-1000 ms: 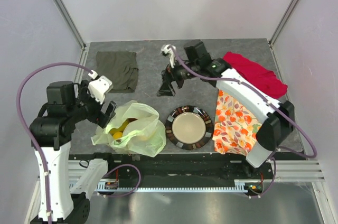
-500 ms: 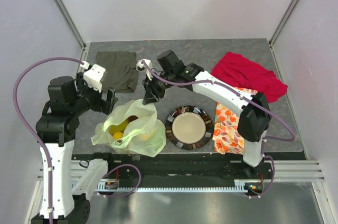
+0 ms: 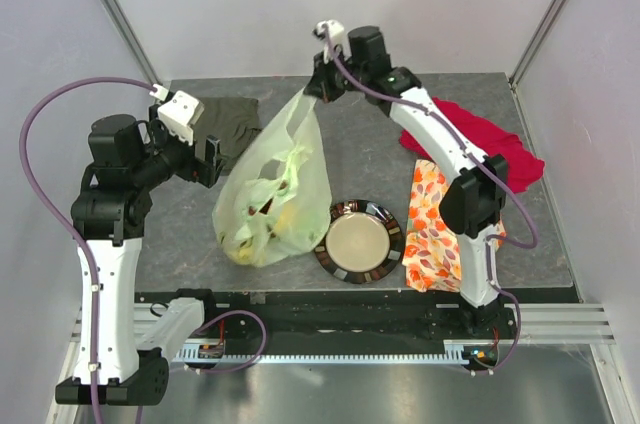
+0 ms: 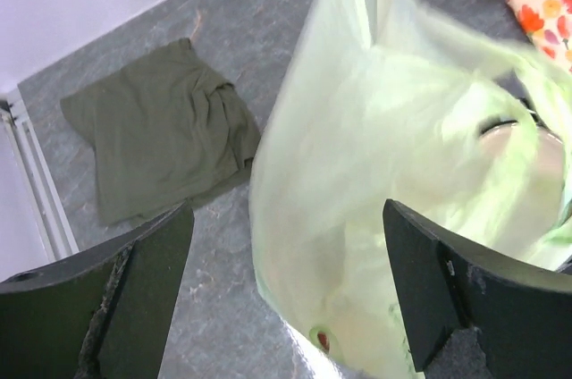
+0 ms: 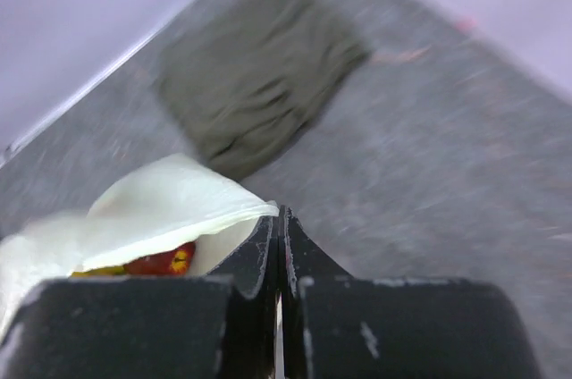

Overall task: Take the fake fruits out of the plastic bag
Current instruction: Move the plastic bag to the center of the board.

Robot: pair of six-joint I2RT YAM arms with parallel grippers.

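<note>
The pale yellow-green plastic bag (image 3: 275, 184) hangs stretched from its top, which my right gripper (image 3: 322, 90) holds pinched high over the back of the table. The jaws are shut on the film (image 5: 170, 205). The fake fruits (image 3: 268, 224) show as yellow and dark shapes sagging in the bag's lower end. A red piece (image 5: 156, 261) peeks out under the film, and a green-rimmed red spot (image 4: 322, 341) shows through it. My left gripper (image 3: 205, 156) stands open just left of the bag (image 4: 402, 173), with its fingers (image 4: 152, 281) spread wide and holding nothing.
An olive-grey folded cloth (image 3: 225, 129) lies at the back left. A dark-rimmed plate (image 3: 358, 241) sits right of the bag's lower end. An orange-flowered cloth (image 3: 432, 229) and a red cloth (image 3: 475, 139) lie at the right, under the right arm.
The right gripper swung over to the bag, shut on its top and pulled it up and back. The bag went from lying slumped to hanging stretched. The left gripper drew back a little.
</note>
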